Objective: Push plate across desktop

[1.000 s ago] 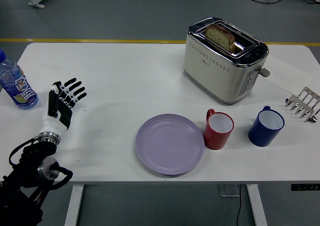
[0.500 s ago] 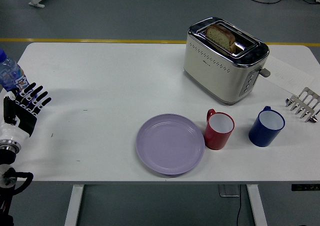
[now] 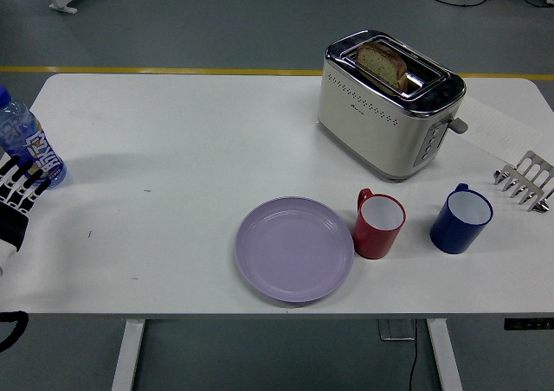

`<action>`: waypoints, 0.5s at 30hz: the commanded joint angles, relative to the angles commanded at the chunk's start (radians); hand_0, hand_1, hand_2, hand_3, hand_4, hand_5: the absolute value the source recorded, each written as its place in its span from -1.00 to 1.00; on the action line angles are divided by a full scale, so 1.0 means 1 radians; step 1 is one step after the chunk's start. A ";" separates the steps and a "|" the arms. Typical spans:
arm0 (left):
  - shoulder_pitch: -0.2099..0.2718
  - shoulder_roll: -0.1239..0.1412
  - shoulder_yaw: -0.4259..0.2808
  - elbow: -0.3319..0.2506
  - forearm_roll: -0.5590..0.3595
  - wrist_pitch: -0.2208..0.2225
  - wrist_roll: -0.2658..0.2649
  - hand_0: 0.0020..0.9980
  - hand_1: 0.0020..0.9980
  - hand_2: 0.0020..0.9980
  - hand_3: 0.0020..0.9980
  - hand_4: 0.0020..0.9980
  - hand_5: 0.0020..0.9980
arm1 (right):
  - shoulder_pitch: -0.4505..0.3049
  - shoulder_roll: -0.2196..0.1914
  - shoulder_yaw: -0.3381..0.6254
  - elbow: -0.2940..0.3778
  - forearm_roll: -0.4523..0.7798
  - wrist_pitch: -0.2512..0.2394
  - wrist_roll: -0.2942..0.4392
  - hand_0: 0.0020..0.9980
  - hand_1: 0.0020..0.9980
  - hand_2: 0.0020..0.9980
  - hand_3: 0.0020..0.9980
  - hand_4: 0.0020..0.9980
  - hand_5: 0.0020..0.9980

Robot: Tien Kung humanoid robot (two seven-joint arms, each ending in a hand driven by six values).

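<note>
A lavender plate [image 3: 295, 248] lies flat near the table's front edge, a little right of centre, and nothing is on it. My left hand [image 3: 16, 202] shows only partly at the picture's left edge, far from the plate, its black-and-white fingers spread and holding nothing. The right arm is out of view.
A red mug [image 3: 378, 225] stands just right of the plate, touching it, and a blue mug [image 3: 461, 218] further right. A silver toaster [image 3: 388, 103] with bread stands behind. A water bottle [image 3: 26, 140] is at far left, a metal rack [image 3: 525, 178] at far right.
My left hand has drawn back leftward, from over the table's left part to the picture's edge. The plate and mugs have not moved.
</note>
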 joint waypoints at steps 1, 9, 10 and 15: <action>0.000 0.000 -0.006 -0.001 0.000 0.000 0.000 0.18 0.32 0.30 0.22 -0.08 1.00 | 0.000 0.000 0.000 0.000 0.001 -0.001 0.000 0.14 0.06 0.23 0.19 -0.81 0.12; -0.004 -0.004 -0.026 -0.006 0.000 0.001 -0.001 0.18 0.32 0.30 0.23 -0.07 1.00 | 0.004 0.000 0.006 -0.001 -0.008 0.001 0.003 0.14 0.06 0.23 0.19 -0.81 0.12; -0.005 -0.005 -0.027 -0.006 0.000 0.001 -0.001 0.18 0.32 0.30 0.24 -0.06 1.00 | 0.004 0.000 0.006 -0.001 -0.008 0.000 0.003 0.14 0.06 0.23 0.19 -0.81 0.12; -0.007 -0.010 -0.041 -0.009 0.004 0.000 0.000 0.18 0.32 0.30 0.24 -0.06 1.00 | 0.005 0.000 0.009 -0.001 -0.015 0.003 0.002 0.14 0.06 0.23 0.19 -0.81 0.12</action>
